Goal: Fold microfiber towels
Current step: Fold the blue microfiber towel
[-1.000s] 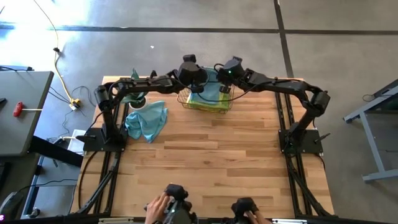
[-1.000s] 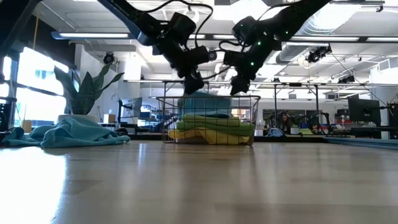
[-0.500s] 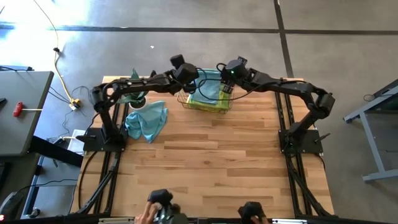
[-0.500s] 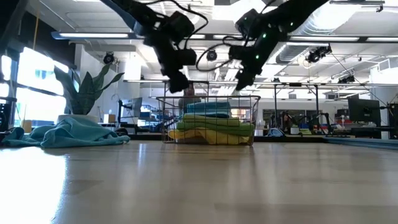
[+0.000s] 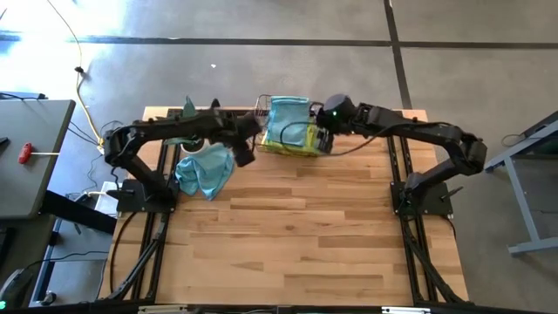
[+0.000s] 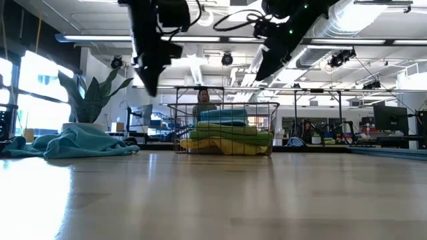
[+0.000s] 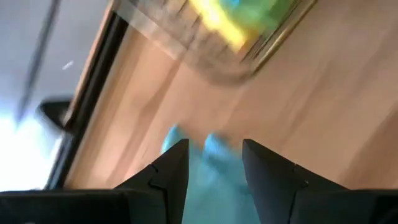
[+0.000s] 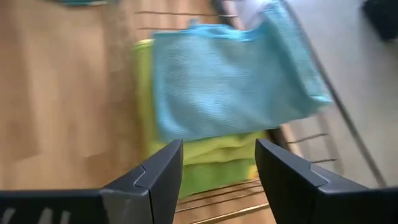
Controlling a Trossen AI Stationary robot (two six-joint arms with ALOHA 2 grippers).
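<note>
A wire basket [image 5: 261, 139] stands at the far edge of the wooden bench [image 5: 288, 235], about midway along it, holding a stack of microfiber towels: a teal blue towel [image 5: 288, 118] lies on top, over lime green [image 6: 230, 131] and yellow [image 6: 227, 143] ones. The right gripper [image 5: 324, 142] hangs just beside the basket's right rim, fingers spread and empty, the teal blue towel right ahead of them. The left gripper [image 5: 245, 155] hovers between the basket and a crumpled teal towel [image 5: 205, 170] lying near the bench's far left corner beside a potted plant [image 6: 90, 97]; its fingers are parted, holding nothing.
</note>
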